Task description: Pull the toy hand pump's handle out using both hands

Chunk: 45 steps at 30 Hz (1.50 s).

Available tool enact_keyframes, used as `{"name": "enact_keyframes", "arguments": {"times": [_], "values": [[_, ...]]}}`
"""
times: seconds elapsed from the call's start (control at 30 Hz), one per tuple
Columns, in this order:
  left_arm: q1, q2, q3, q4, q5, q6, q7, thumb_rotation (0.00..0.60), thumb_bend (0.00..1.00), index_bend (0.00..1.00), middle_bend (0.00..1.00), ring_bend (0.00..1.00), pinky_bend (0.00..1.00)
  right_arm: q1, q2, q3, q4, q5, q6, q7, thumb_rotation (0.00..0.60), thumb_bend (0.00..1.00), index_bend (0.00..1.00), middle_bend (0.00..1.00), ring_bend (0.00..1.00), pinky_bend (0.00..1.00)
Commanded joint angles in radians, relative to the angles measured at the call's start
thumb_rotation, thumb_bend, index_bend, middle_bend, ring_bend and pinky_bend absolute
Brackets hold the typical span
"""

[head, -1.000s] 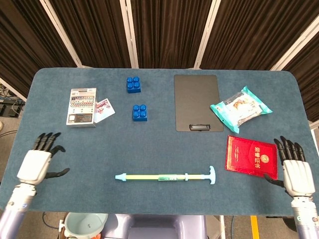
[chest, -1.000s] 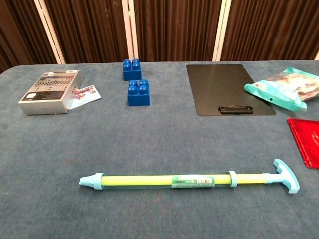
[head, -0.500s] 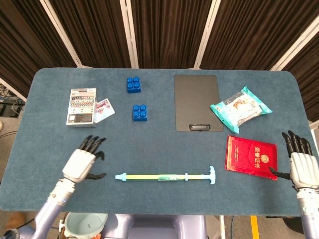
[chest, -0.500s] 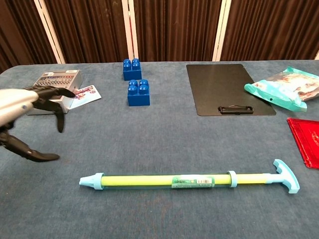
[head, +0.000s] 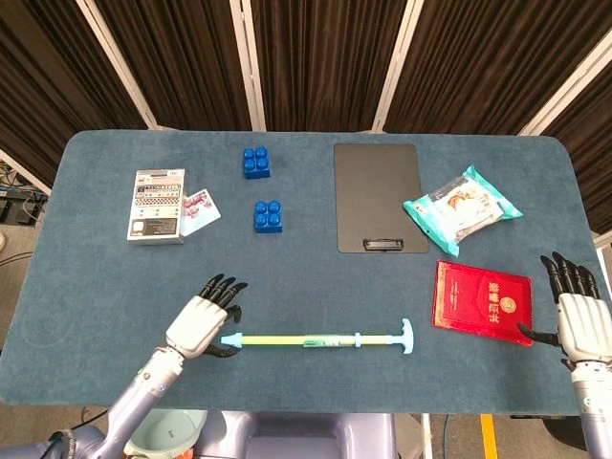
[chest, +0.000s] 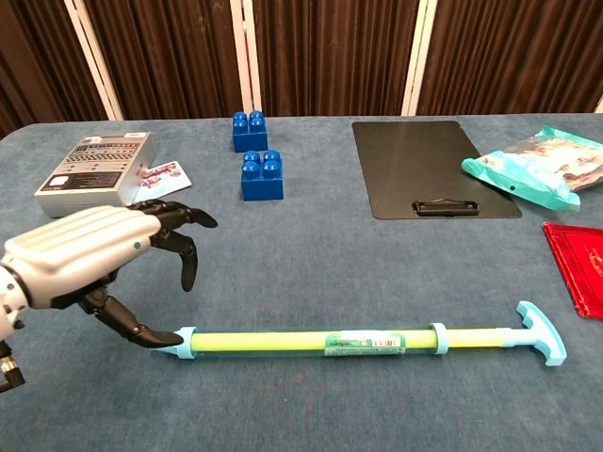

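Note:
The toy hand pump lies flat near the table's front edge, a yellow-green tube with light blue ends. Its T-shaped handle points to the right, its nozzle tip to the left. My left hand hovers at the nozzle end with fingers spread; its thumb tip touches or nearly touches the nozzle, and nothing is gripped. My right hand is open at the table's right edge, far from the handle, and shows only in the head view.
A red booklet lies between the handle and my right hand. Behind it are a snack packet, a black clipboard, two blue bricks, and a grey box with a card beside it.
My left hand has swept from the table's left edge rightward to the pump's nozzle end. My right hand shifted slightly right early on, then held still. The pump has not moved.

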Motion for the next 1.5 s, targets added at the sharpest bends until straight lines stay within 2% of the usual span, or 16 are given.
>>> {"name": "enact_keyframes", "arguments": {"times": [0.03, 0.23, 0.4, 0.73, 0.9, 1.0, 1.23, 1.5], "values": [[-0.016, -0.046, -0.007, 0.053, -0.018, -0.015, 0.013, 0.600, 0.09, 0.47, 0.09, 0.04, 0.01, -0.001, 0.007, 0.001, -0.002, 0.001, -0.002, 0.014, 0.600, 0.00, 0.00, 0.00, 0.00, 0.00], [-0.041, -0.119, -0.008, 0.139, -0.015, -0.024, 0.006, 0.600, 0.13, 0.47, 0.09, 0.04, 0.01, 0.000, 0.021, -0.002, -0.002, -0.001, -0.012, 0.031, 0.600, 0.00, 0.00, 0.00, 0.00, 0.00], [-0.059, -0.153, 0.005, 0.168, -0.001, -0.036, -0.007, 0.600, 0.13, 0.48, 0.08, 0.04, 0.01, 0.002, 0.027, -0.007, -0.001, -0.007, -0.018, 0.037, 0.600, 0.01, 0.00, 0.00, 0.00, 0.00], [-0.077, -0.182, 0.014, 0.193, 0.001, -0.043, -0.008, 0.600, 0.13, 0.56, 0.09, 0.04, 0.01, -0.004, 0.038, -0.004, -0.005, -0.005, -0.008, 0.061, 0.600, 0.01, 0.00, 0.00, 0.00, 0.00], [-0.081, -0.190, 0.013, 0.210, -0.008, -0.040, 0.007, 0.600, 0.14, 0.56, 0.09, 0.04, 0.01, -0.005, 0.041, -0.003, -0.003, -0.001, -0.008, 0.067, 0.600, 0.01, 0.00, 0.00, 0.00, 0.00], [-0.082, -0.198, 0.010, 0.226, -0.019, -0.041, 0.020, 0.600, 0.18, 0.59, 0.09, 0.04, 0.01, -0.005, 0.043, -0.004, -0.004, -0.002, -0.009, 0.068, 0.600, 0.01, 0.00, 0.00, 0.00, 0.00], [-0.075, -0.216, 0.019, 0.248, -0.014, -0.010, 0.045, 0.600, 0.40, 0.71, 0.15, 0.04, 0.01, -0.006, 0.043, -0.007, -0.007, -0.004, -0.006, 0.060, 0.600, 0.01, 0.00, 0.00, 0.00, 0.00], [-0.055, -0.224, 0.022, 0.262, 0.050, 0.105, -0.005, 0.600, 0.43, 0.74, 0.21, 0.06, 0.03, 0.002, 0.030, -0.011, -0.005, 0.003, -0.021, 0.038, 0.600, 0.03, 0.02, 0.00, 0.00, 0.00]]}}
